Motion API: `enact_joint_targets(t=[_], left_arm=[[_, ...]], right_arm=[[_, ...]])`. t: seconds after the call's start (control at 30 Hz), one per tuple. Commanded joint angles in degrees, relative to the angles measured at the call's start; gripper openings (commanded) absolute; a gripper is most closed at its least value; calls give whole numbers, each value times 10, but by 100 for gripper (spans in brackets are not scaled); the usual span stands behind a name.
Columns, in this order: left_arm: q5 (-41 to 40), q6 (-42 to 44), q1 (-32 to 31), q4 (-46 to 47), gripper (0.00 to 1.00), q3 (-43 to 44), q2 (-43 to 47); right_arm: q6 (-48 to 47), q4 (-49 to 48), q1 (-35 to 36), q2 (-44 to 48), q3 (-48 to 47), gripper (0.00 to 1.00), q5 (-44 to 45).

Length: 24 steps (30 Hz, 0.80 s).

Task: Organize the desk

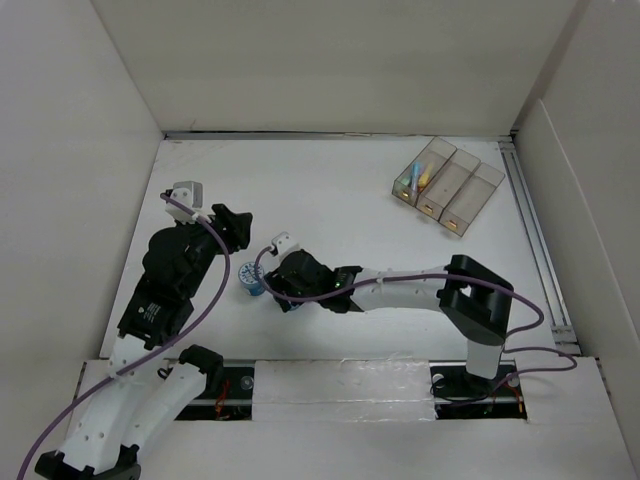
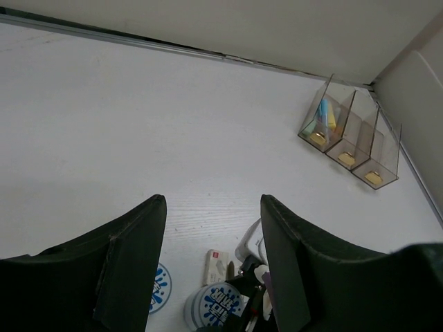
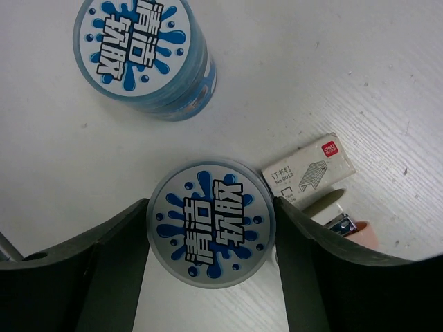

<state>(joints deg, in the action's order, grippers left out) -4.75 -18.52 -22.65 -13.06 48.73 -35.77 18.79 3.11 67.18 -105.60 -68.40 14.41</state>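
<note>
The desk (image 1: 330, 200) is a white tabletop between beige walls. Two round tins with blue splash labels stand near its front left. My right gripper (image 3: 211, 205) is shut on one round tin (image 3: 211, 223), with a finger pressed against each side. The other tin (image 3: 142, 52) stands free just beyond it. In the top view these tins (image 1: 251, 280) show at the right gripper's (image 1: 264, 286) tip. A white staple box (image 3: 309, 169) lies beside the held tin. My left gripper (image 2: 213, 200) hangs open and empty above the desk, behind the tins.
A translucent three-compartment tray (image 1: 470, 175) stands at the back right, with blue and yellow items (image 1: 415, 178) in its left compartment. A small metal and pink object (image 3: 346, 226) lies next to the staple box. A metal rail (image 1: 535, 240) runs along the desk's right side.
</note>
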Motion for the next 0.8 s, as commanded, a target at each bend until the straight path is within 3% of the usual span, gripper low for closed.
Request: enact_joint_targets(t=[0.0, 0.13, 0.3, 0.43, 0.5, 0.53, 0.57, 0.67, 0.7, 0.77], left_arm=[[-4, -4, 2, 19, 53, 3, 3], [-3, -4, 2, 19, 53, 4, 4], [3, -4, 2, 20, 53, 3, 6], [16, -2, 2, 19, 53, 3, 1], [22, -1, 2, 19, 53, 3, 1], [25, -1, 2, 19, 53, 4, 1], [25, -1, 2, 19, 53, 4, 1], [29, -1, 2, 22, 53, 4, 3], [32, -1, 2, 21, 53, 3, 3], [32, -1, 2, 21, 53, 3, 3]], right_arm=[[-1, 7, 1, -6, -24, 65, 25], [1, 0, 1, 38, -25, 42, 31], [27, -48, -71, 177, 9, 42, 20], [42, -76, -207, 269, 51, 42, 17], [63, -44, -325, 293, 51, 43, 58], [63, -43, -325, 293, 51, 43, 58], [75, -43, -387, 297, 54, 42, 64], [100, -64, -483, 297, 62, 42, 64], [113, -65, -559, 278, 53, 42, 48], [114, -72, -578, 254, 40, 41, 45]])
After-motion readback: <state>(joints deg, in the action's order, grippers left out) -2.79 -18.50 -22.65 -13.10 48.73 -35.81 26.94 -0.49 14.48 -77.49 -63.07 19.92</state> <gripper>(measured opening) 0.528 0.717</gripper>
